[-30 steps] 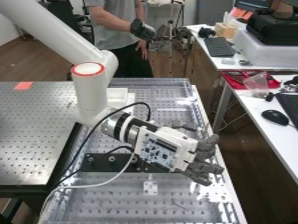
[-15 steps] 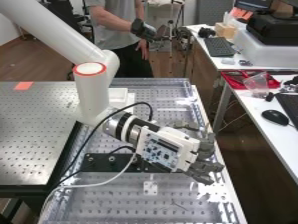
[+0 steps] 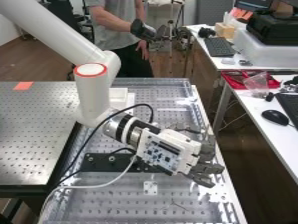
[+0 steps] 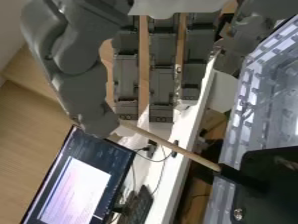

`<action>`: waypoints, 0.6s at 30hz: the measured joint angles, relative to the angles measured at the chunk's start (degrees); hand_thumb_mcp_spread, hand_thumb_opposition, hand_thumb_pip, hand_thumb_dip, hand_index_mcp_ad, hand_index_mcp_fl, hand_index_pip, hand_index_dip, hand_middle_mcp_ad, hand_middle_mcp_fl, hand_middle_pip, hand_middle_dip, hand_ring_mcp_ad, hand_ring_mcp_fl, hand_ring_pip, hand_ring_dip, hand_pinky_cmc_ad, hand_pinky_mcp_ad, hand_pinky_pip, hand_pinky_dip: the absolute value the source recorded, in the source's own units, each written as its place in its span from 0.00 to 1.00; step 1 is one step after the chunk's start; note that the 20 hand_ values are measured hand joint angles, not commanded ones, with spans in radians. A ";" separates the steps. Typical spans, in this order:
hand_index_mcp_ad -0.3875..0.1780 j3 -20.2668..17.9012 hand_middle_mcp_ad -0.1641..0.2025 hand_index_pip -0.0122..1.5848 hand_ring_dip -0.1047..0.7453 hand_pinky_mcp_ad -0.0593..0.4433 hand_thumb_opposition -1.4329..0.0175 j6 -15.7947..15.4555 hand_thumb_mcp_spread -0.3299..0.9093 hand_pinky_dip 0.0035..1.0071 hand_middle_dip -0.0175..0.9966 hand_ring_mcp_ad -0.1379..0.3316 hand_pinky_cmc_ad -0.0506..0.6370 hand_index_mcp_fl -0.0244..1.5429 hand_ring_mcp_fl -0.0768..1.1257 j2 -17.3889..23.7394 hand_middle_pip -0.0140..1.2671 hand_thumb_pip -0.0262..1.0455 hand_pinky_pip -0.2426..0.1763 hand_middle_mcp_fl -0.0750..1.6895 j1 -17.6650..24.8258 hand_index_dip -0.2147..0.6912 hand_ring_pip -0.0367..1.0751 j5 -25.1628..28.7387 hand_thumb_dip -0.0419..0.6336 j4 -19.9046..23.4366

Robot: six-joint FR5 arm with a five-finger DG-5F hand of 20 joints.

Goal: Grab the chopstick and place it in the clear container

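Black plate (image 3: 100, 161): left of centre in the high view.
Hand (image 3: 189, 146): right of centre there; whether it grips anything, we cannot tell.
Chopstick (image 4: 196, 158): in the wrist view, aslant beside the hand, its dark end near the plate.
Progress: reach made, we judge; grab uncertain, placing left.
Views: wrist gives us the chopstick; high, the hand's circuit board (image 3: 161, 152).
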 joint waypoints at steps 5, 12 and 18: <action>0.55 -0.02 0.66 0.79 0.59 0.57 0.44 -0.19 0.67 0.17 0.60 0.48 0.60 0.32 0.45 -0.01 0.55 0.65 0.55 0.41 -0.14 0.19 0.11 -0.26 0.47 -0.20; 0.55 -0.15 0.67 0.77 0.59 0.56 0.44 -0.45 0.67 0.18 0.60 0.47 0.61 0.32 0.45 0.02 0.55 0.64 0.57 0.41 -0.29 0.19 0.11 -0.37 0.47 0.28; 0.55 -0.11 0.67 0.76 0.59 0.56 0.43 -1.01 0.67 0.18 0.60 0.47 0.60 0.34 0.46 0.09 0.55 0.64 0.57 0.42 -0.34 0.19 0.11 -0.37 0.46 0.33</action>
